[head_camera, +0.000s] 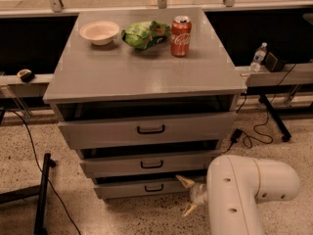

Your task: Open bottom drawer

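The end effector [187,196] is seen spread open (nothing held). It is positioned just beside the right end of the bottom drawer [122,190]

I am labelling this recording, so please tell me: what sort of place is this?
Probably a robot test lab: a grey drawer cabinet on speckled floor, loose cables, and the open gripper beside the bottom drawer.

The grey worktop [146,77] bears a white bowl [100,32] near its far left corner; a green bag [145,34] lies mid far edge; a red can [180,36] stands just right of it. The gripper [184,196], fingers spread, hangs low beneath the front right corner.
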`<state>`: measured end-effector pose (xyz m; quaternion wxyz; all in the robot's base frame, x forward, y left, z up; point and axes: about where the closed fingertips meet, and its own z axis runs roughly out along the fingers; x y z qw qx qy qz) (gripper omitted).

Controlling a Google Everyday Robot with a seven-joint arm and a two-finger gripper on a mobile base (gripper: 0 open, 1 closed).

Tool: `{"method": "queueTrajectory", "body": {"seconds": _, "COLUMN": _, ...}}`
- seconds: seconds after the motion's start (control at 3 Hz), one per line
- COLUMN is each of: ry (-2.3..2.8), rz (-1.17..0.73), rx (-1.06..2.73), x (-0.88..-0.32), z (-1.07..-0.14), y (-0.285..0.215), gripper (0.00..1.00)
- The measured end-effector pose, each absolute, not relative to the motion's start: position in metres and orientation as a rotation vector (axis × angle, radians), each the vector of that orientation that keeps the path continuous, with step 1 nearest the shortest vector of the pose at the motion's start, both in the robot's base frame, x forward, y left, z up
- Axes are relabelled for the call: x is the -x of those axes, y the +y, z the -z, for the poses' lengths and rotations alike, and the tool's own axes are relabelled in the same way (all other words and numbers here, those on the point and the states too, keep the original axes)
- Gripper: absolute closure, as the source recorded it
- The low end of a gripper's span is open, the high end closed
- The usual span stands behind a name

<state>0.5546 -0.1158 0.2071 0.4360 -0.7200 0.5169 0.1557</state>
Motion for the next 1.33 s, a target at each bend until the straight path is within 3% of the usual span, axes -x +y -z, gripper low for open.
{"method": "queueTrajectory", "body": {"seconds": 0.67, "ry": 1.398, "rz": -0.289, "rx": 1.749, "x": -0.583, "z": -0.191, "y": -0.127, "gripper": 0.00}}
{"method": "queueTrajectory", "body": {"seconds": 1.0, "ry": 1.469, "rz": -0.257, "rx": 1.774, "x": -0.587, "z": -0.186, "y": -0.128, "gripper": 0.27}}
{"method": "queueTrajectory", "body": {"seconds": 1.33, "ry": 1.500, "rz": -0.262, "rx": 1.816, "x": -0.583, "z": -0.183, "y": -0.125, "gripper": 0.35}}
